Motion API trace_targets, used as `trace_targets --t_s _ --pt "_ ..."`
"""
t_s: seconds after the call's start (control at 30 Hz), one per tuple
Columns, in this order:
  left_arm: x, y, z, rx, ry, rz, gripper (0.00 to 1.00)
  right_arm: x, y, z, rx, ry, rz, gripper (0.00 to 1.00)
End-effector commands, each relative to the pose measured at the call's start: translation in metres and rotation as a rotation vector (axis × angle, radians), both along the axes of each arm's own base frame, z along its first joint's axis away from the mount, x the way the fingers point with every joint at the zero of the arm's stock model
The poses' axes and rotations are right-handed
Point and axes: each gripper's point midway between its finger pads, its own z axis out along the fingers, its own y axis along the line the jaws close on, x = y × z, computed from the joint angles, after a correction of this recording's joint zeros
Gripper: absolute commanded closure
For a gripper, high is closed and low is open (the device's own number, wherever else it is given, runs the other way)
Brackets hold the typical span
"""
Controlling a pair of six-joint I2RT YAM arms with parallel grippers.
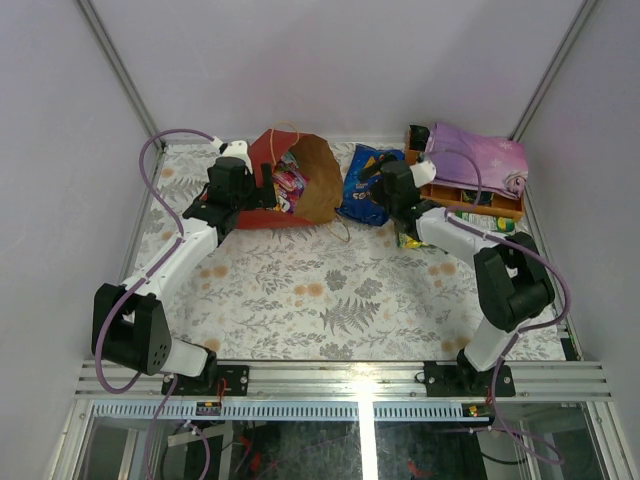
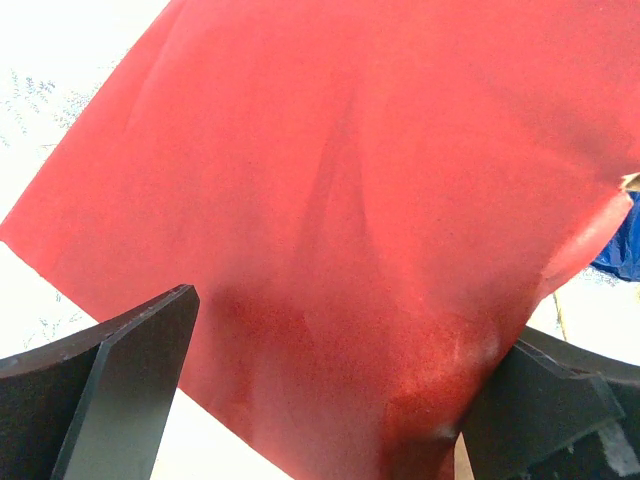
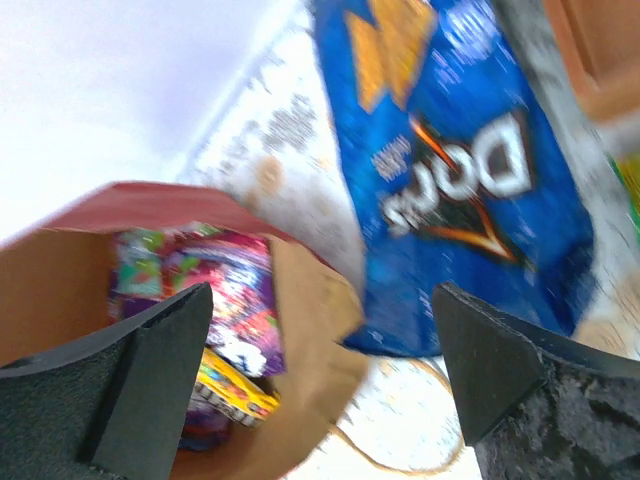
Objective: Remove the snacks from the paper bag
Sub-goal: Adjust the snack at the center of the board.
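Observation:
The paper bag (image 1: 300, 170) lies on its side at the back, red outside, brown inside, mouth toward the right. Purple and pink packets (image 1: 288, 185) show in its mouth. In the right wrist view the mouth holds purple-pink packets (image 3: 235, 290) and a small yellow pack (image 3: 235, 392). The blue Doritos bag (image 1: 362, 185) lies flat on the table right of the paper bag, also in the right wrist view (image 3: 450, 170). My left gripper (image 1: 258, 200) is open, its jaws wide on either side of the bag's red wall (image 2: 350, 200). My right gripper (image 1: 378, 190) is open and empty above the Doritos bag, right of the mouth.
An orange wooden tray (image 1: 470, 197) with a folded purple cloth (image 1: 480, 155) stands at the back right. A small green-yellow packet (image 1: 410, 238) lies under my right arm. The bag's string handle (image 1: 340, 230) lies looped on the floral tablecloth. White walls close the back and sides.

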Motion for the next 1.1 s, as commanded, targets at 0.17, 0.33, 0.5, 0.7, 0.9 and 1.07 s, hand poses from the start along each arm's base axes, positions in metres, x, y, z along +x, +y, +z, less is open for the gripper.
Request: trace_targets --t_s 0.17,0.33,0.5,0.7,0.9,1.07 --pt "0.005 0.009 0.009 0.006 -0.036 0.033 0.00 0.113 -0.039 0.085 -0.037 -0.207 0.088 0.44" --pt "0.005 0.009 0.006 0.010 -0.028 0.035 0.00 0.155 -0.037 0.018 -0.038 -0.058 0.153 0.49" --pt "0.007 0.009 0.004 0.015 -0.023 0.037 0.00 0.170 -0.005 -0.059 0.041 0.092 0.296 0.47" --pt "0.007 0.009 0.001 0.017 -0.015 0.037 0.00 0.179 0.009 -0.107 0.068 0.200 0.353 0.38" --pt "0.008 0.008 0.001 0.014 -0.015 0.034 0.00 0.199 0.007 -0.104 -0.014 0.139 0.398 0.24" --pt "0.007 0.009 0.002 0.015 -0.016 0.037 0.00 0.209 0.009 -0.060 -0.016 0.020 0.496 0.17"
